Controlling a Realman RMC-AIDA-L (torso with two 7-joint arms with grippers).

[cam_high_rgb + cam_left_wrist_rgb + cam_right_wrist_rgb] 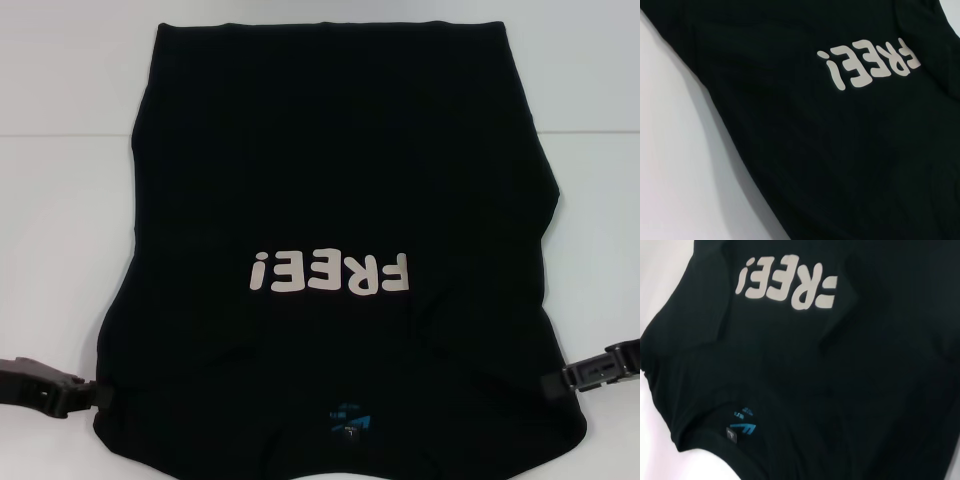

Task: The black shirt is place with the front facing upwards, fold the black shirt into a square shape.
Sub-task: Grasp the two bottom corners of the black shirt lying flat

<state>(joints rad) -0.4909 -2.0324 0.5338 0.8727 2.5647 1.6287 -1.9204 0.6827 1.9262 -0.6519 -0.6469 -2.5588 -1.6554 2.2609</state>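
Black cotton fills the table: the black shirt [340, 200] lies front-up, collar end nearest the robot, both grippers at its near corners.

The left gripper [75, 392] and right gripper [585, 375] sit low at opposite side edges of the cloth, level with the shoulders, apparently placed to take both sides at once for a fold; the left one is closed, but whether the right one has closed on fabric cannot be told. The sleeves look already tucked in, and the "FREE!" lettering [330, 273] and blue neck label [742, 429] face up on the white table [60, 200].
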